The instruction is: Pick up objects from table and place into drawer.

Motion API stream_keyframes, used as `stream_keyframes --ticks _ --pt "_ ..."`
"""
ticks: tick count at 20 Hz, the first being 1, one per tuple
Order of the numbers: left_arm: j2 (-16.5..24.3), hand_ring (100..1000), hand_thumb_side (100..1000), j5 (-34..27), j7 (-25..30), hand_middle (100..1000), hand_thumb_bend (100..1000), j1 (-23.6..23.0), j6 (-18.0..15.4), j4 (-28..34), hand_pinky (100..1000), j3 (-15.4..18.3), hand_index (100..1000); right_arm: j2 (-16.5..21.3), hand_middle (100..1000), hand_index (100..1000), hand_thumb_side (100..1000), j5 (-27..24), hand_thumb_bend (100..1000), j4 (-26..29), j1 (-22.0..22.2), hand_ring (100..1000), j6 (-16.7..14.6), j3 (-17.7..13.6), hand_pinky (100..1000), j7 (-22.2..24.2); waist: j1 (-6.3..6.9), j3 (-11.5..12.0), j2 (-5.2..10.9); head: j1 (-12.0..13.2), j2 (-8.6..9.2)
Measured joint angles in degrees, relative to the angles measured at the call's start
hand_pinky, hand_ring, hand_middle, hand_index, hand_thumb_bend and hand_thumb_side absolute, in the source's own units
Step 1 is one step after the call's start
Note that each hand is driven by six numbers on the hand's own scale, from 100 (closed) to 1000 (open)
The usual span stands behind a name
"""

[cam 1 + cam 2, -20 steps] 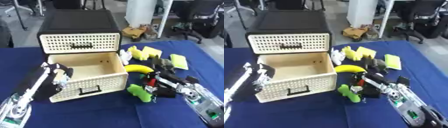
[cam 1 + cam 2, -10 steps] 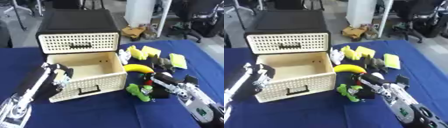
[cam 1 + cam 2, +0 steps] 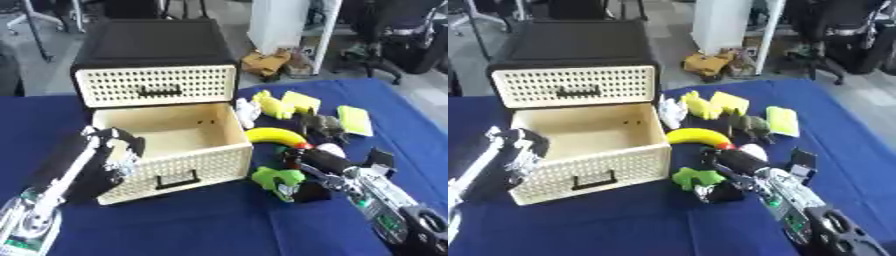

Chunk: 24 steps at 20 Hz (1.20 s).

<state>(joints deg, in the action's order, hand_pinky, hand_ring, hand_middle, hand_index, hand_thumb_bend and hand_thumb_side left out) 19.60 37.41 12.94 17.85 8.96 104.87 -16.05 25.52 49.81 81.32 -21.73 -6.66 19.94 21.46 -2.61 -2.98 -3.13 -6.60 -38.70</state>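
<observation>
Reaching in from the near right corner of the tabletop [image 3: 219, 230], the right hand [image 3: 313, 162] is down by a bright green toy [image 3: 276, 180] that sits on the blue cloth just to the right of the open drawer's front corner. Dark fingers sit right up against the green toy on its right side, but honestly I can't tell if they're curled round it or just touching it, too blurry there. The toy itself looks like it's on or just above the cloth, can't say which

The drawer is pulled out of a black cabinet [image 3: 150, 50] standing toward the far left of the tabletop, cream with little holes all over the front and a dark handle. Nothing visible inside it. Above it is a second cream drawer front [image 3: 157, 86], closed.

The left hand [image 3: 112, 152] is against the drawer's left side near its front corner, arm coming up from the near left corner. Fingers look bent round the drawer edge there, though it's kinda hard to make out.

Rest of the stuff is bunched right of the drawer: a banana [image 3: 273, 135] just beside the drawer's right wall, a small white figure [image 3: 245, 111] behind it, a couple of yellow blocks [image 3: 289, 102] further back, a dark grey-green toy animal [image 3: 322, 126], and a flat yellow-green piece [image 3: 354, 120] toward the right edge
</observation>
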Motion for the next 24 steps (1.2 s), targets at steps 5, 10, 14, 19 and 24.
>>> stream_keyframes --ticks 5,10,14,19,24 --pt "0.0 100 1000 0.0 0.1 100 263 -0.1 -0.1 -0.3 100 0.0 702 0.0 887 884 890 0.8 100 -0.1 0.1 874 -1.2 0.1 748 2.6 0.00 -0.1 0.01 0.0 0.00" --pt "0.0 100 1000 0.0 0.2 100 259 -0.1 -0.2 -0.3 100 0.0 703 0.1 893 886 822 2.3 100 0.4 0.3 857 -2.8 0.2 733 6.3 0.00 -0.2 0.02 0.0 -0.01" --pt "0.0 100 1000 0.0 0.3 100 255 -0.2 -0.3 -0.3 100 0.0 703 0.1 881 876 508 3.5 100 0.5 0.6 796 -3.4 0.2 667 8.0 -0.01 -0.2 0.04 0.0 -0.01" --pt "0.0 100 1000 0.0 0.4 100 254 -0.2 -0.4 -0.3 100 0.0 703 0.1 811 833 100 4.8 100 0.3 0.6 618 -3.0 -0.2 464 9.4 -0.09 -0.1 0.20 0.0 -0.01" --pt "0.0 100 1000 0.0 0.5 100 252 -0.2 -0.4 -0.3 100 0.0 704 0.1 567 618 100 5.6 100 0.3 0.5 367 -2.0 -0.5 149 8.5 -0.27 0.0 0.28 0.0 -0.01"
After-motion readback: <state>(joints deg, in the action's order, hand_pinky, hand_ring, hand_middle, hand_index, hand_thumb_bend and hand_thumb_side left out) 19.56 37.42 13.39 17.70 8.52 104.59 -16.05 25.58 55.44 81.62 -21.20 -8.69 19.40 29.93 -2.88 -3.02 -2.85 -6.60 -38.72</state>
